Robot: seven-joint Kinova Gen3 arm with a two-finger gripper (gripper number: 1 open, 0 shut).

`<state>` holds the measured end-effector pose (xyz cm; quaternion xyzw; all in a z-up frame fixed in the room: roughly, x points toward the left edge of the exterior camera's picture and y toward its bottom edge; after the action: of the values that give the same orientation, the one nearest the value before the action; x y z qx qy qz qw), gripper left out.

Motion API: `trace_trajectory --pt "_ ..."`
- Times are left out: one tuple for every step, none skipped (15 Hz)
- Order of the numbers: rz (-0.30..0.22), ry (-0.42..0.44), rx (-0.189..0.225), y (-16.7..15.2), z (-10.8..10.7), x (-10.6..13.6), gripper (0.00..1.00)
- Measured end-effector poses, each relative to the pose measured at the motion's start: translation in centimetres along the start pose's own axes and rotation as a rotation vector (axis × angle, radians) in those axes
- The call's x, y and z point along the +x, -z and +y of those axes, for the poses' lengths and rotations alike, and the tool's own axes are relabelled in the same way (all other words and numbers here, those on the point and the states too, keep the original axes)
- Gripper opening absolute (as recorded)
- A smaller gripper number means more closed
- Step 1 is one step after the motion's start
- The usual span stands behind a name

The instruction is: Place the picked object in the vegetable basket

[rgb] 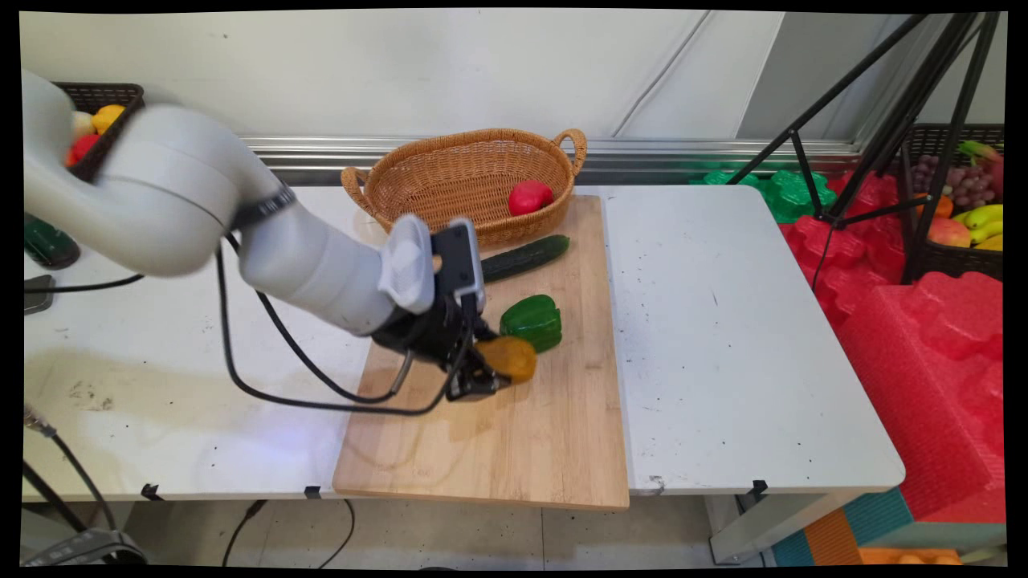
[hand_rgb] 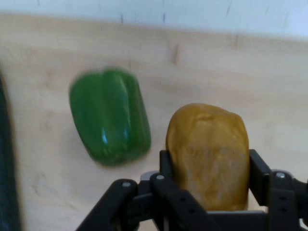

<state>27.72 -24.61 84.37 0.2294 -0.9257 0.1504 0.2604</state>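
My black gripper (rgb: 491, 368) (hand_rgb: 209, 173) is shut on a yellow-brown potato (rgb: 512, 357) (hand_rgb: 208, 154), one finger on each side of it, just above the wooden cutting board (rgb: 514, 433). A green bell pepper (rgb: 532, 321) (hand_rgb: 109, 118) lies on the board right beside the potato, on its far side. A dark green cucumber (rgb: 525, 257) (hand_rgb: 7, 183) lies farther back on the board, near the basket.
A wicker basket (rgb: 450, 172) at the board's far end holds a red fruit (rgb: 529, 197). A dark bin of fruit (rgb: 96, 120) stands at the back left. Red foam (rgb: 915, 321) and a tripod (rgb: 891, 120) are off the table's right side.
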Motion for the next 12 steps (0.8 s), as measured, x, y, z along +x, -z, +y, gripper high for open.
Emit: trace_trajectory --pt "0.021 0.003 0.003 0.8 -0.1 0.4 0.00" --pt "0.056 0.011 0.007 2.0 -0.5 1.0 0.00" --pt "0.082 0.019 0.010 2.9 -0.7 1.3 0.00" --pt "0.121 0.032 0.017 4.1 -1.2 1.8 0.00" --pt "0.154 0.045 0.025 5.2 -1.6 2.3 0.00" --pt "0.186 0.058 0.033 6.2 -2.1 2.7 0.00" --pt "0.232 0.077 0.046 7.6 -2.8 3.3 0.00" --pt "0.275 0.096 0.063 8.9 -3.5 3.9 0.00" --pt "0.305 0.110 0.078 9.9 -4.1 4.3 0.00" --pt "0.327 0.121 0.091 10.6 -4.6 4.6 0.00" --pt "0.347 0.132 0.103 11.2 -5.1 4.8 0.00" --pt "0.374 0.148 0.123 12.0 -5.9 5.2 0.00"
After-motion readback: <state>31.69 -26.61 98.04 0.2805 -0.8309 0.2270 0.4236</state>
